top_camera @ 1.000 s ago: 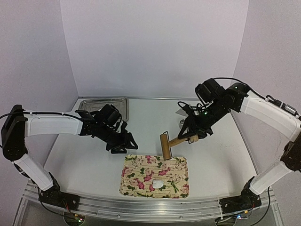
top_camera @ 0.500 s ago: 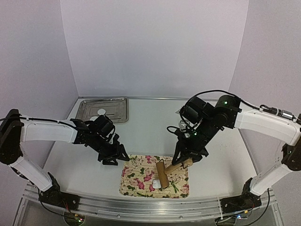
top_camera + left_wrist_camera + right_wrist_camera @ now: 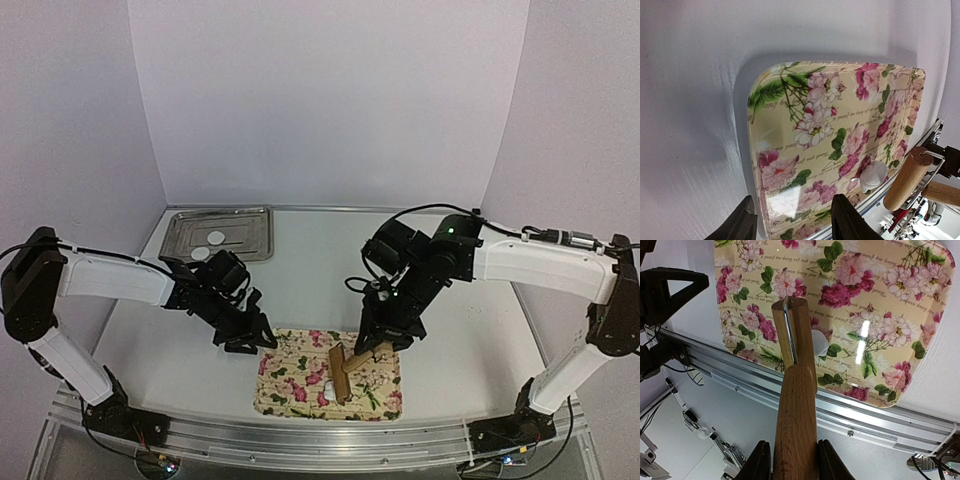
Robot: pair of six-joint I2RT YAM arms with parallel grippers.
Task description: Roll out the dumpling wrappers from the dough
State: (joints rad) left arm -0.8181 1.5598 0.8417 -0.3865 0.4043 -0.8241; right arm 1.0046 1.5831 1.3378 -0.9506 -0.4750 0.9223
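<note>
Right wrist view: the right fingers are clamping the wooden roller, its barrel beside the dough lump on the floral tray; the left fingers are standing apart at the tray's edge, empty. The dough is looking soft, light, sticky: better pressed than pinched. Two dumpling wrappers are lying in the metal tray.

Two dumpling wrappers lie flat in the metal tray at the far left of the table. They are small white round discs, close together, the second one by the tray's near edge. The dough is a small white rounded lump on the floral tray, toward its near side, just left of the wooden roller. Whether the two touch cannot be told.
</note>
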